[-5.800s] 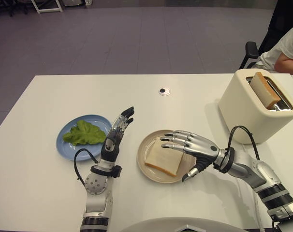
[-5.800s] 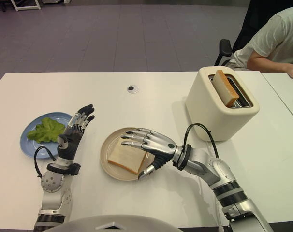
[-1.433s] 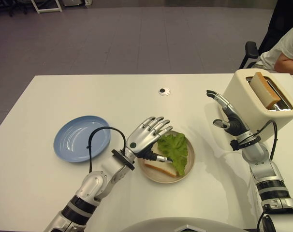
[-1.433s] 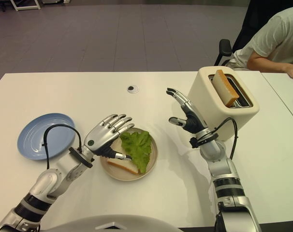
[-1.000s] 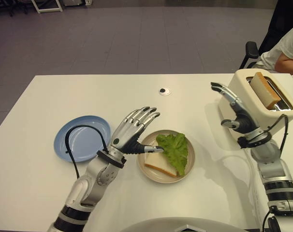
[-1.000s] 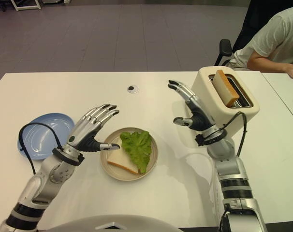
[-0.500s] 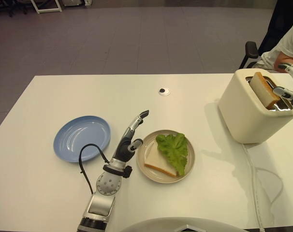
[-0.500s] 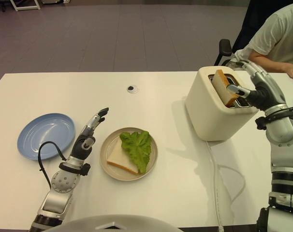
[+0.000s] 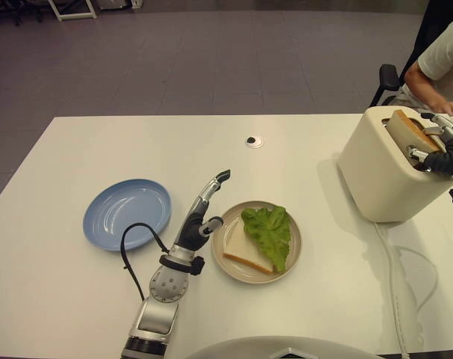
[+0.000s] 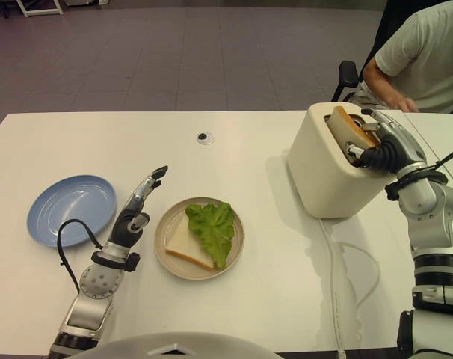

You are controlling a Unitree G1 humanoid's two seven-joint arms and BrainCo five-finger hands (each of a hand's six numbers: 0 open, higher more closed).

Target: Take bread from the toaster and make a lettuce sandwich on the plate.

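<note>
A cream toaster (image 9: 383, 179) stands at the right of the white table, with a toasted bread slice (image 10: 346, 126) sticking up from its slot. My right hand (image 10: 385, 149) is at the toaster's top, its fingers curled over the slice and the thumb on its near side. A tan plate (image 9: 290, 254) in the middle holds a white bread slice (image 9: 238, 250) with a green lettuce leaf (image 9: 267, 232) lying across its right half. Just left of that plate my left hand (image 9: 200, 217) stands upright with straight fingers and holds nothing.
An empty blue plate (image 9: 125, 213) sits at the left. A small black round fitting (image 9: 253, 140) is set in the table at the back centre. A white cable (image 9: 395, 277) trails from the toaster toward the front edge. A person's arm (image 10: 391, 93) rests behind the toaster.
My right hand has moved up and over to the toaster's slice and its fingers have curled round it. The left hand stays put beside the tan plate. Earlier, it moved the lettuce onto the bread.
</note>
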